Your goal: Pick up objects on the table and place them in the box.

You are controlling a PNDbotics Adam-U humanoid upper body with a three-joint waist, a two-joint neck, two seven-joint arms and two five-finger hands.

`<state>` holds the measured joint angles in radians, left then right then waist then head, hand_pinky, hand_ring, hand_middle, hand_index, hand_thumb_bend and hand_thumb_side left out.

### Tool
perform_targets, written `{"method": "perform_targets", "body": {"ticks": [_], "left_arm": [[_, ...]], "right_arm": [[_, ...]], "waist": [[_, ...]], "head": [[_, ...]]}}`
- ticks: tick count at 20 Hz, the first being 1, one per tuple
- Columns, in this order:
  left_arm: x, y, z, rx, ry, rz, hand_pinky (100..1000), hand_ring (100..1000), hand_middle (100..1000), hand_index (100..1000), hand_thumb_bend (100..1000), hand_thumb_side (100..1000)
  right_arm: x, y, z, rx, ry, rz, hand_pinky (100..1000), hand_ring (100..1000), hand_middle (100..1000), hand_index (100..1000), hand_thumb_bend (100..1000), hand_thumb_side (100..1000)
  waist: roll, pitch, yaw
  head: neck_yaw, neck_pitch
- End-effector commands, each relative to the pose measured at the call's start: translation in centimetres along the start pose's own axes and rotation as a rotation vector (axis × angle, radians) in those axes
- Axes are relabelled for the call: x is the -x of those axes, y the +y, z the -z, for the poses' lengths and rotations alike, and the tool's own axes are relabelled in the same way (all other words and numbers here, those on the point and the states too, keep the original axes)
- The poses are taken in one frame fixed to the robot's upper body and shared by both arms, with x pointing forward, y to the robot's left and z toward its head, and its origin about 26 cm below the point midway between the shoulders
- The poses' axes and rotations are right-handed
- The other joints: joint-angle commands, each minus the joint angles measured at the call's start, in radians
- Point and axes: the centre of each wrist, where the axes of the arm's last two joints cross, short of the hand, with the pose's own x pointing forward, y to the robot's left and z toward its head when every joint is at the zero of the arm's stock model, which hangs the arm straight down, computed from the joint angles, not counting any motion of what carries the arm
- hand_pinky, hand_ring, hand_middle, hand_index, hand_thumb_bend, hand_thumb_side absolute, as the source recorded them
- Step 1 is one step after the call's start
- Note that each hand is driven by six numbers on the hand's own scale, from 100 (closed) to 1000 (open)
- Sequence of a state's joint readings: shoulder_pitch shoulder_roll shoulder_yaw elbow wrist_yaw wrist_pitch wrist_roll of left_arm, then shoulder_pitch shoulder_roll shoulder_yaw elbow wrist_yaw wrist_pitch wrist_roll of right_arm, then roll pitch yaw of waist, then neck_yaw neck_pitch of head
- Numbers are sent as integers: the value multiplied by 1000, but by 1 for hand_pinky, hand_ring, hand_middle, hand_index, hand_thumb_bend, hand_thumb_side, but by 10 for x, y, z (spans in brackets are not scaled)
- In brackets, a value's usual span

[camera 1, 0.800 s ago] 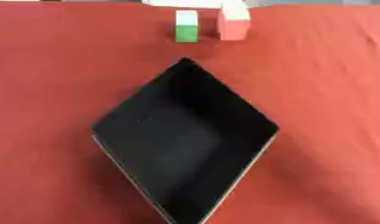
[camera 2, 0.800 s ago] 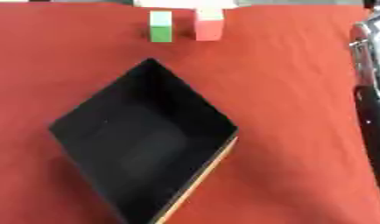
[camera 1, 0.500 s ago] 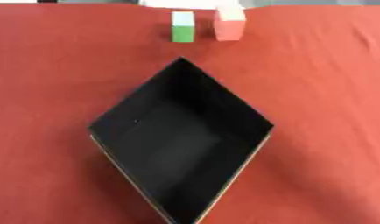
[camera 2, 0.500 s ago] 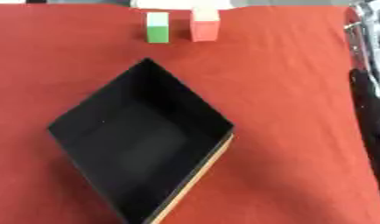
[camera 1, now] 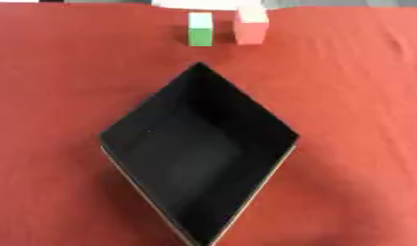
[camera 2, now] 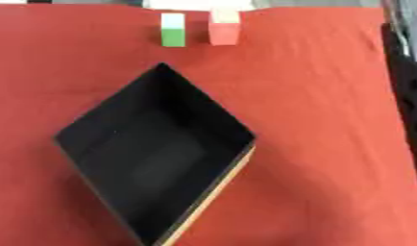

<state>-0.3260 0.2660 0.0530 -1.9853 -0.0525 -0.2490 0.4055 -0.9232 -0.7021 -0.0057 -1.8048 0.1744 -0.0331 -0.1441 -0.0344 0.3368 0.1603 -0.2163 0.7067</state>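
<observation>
From the left eye view, the black box (camera 1: 199,158) sits turned corner-on in the middle of the table (camera 1: 355,96), which is covered in red cloth. Its inside looks bare. At the far edge stand two small blocks: a green block (camera 1: 200,32) with a pale top, and just beside it on the right a pink block (camera 1: 251,29), also pale on top. They are near each other but apart, and both are well clear of the box's far corner. No robot hand shows here, so I cannot tell whether either is wide or narrow.

The right eye view gives the same layout, shifted. A dark strip runs down the right border (camera 2: 407,96); it may be part of the robot, but I cannot make out a hand in it.

I'd judge the task is at its start: nothing is in the box, and both blocks wait. The next move calls for a long reach to the far edge, closing on one block without knocking its neighbour.
</observation>
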Motion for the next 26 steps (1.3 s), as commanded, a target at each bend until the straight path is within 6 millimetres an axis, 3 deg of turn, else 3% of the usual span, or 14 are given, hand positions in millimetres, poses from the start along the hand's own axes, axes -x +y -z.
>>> {"method": "perform_targets", "body": {"ticks": [1,9,16,21,26], "left_arm": [[-5,3,5,22,-24,11,579,758,703,874,263,882],[-4,4,2,30,-10,13,577,756,700,875,262,885],[-4,4,2,29,-8,16,576,756,698,876,262,887],[-4,3,1,34,0,7,575,756,698,876,263,890],[-4,2,1,42,3,1,574,757,698,874,263,891]], "right_arm": [[4,-7,17,-35,15,-82,844,760,579,858,100,670],[11,18,58,-121,134,-124,855,786,593,875,100,716],[3,59,96,-261,237,-145,891,866,688,924,100,777],[6,99,103,-407,344,-175,920,921,791,949,100,822],[14,134,102,-563,389,-217,935,954,860,953,100,768]], "waist": [[0,-27,2],[-2,-32,2],[-6,-25,-8],[-10,-22,-5],[-12,-18,-1]], "head": [[-9,10],[-11,17],[-11,11],[-22,8],[-30,6]]}}
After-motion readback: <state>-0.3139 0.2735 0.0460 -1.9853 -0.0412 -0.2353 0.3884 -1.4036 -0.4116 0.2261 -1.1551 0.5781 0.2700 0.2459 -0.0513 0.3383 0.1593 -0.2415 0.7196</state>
